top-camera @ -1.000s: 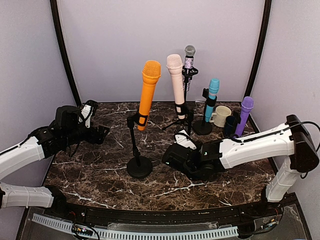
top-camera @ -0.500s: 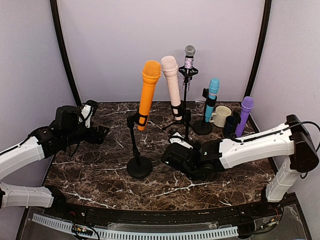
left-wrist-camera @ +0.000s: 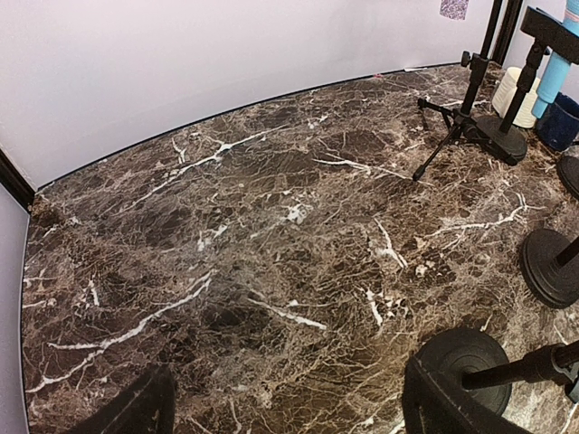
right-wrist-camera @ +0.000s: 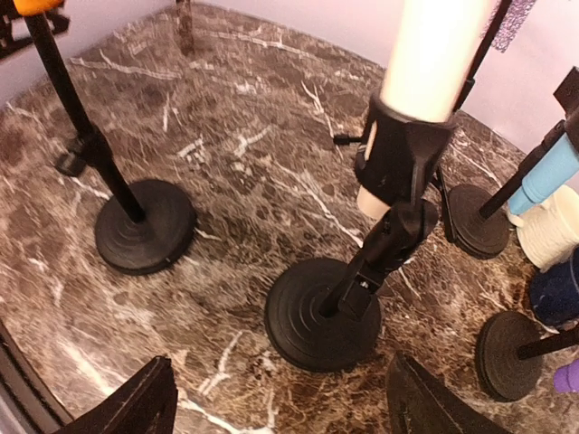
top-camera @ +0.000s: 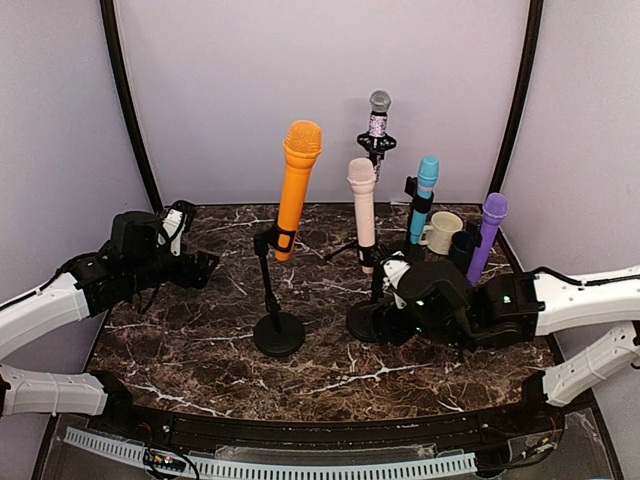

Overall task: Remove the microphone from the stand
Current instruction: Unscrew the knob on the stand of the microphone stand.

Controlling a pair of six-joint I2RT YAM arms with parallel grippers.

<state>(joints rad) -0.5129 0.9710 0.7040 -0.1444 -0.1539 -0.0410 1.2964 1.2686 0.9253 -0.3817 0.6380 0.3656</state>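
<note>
Cream microphone (right-wrist-camera: 432, 54) is held in stand clip (right-wrist-camera: 403, 149); right gripper (right-wrist-camera: 280, 398) stands spread, empty; barrel should be gripped above clip.

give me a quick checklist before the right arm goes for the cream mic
1. Right gripper open and empty: ok.
2. Cream microphone seated in its clip: ok, not yet removed.
3. Stand base flat on the table: ok.
4. Right gripper at microphone height: not ok, it is low beside the base.
5. Left gripper open, free to steady the stand: ok.
6. Clearance to the tripod stand behind: cannot tell.
</note>
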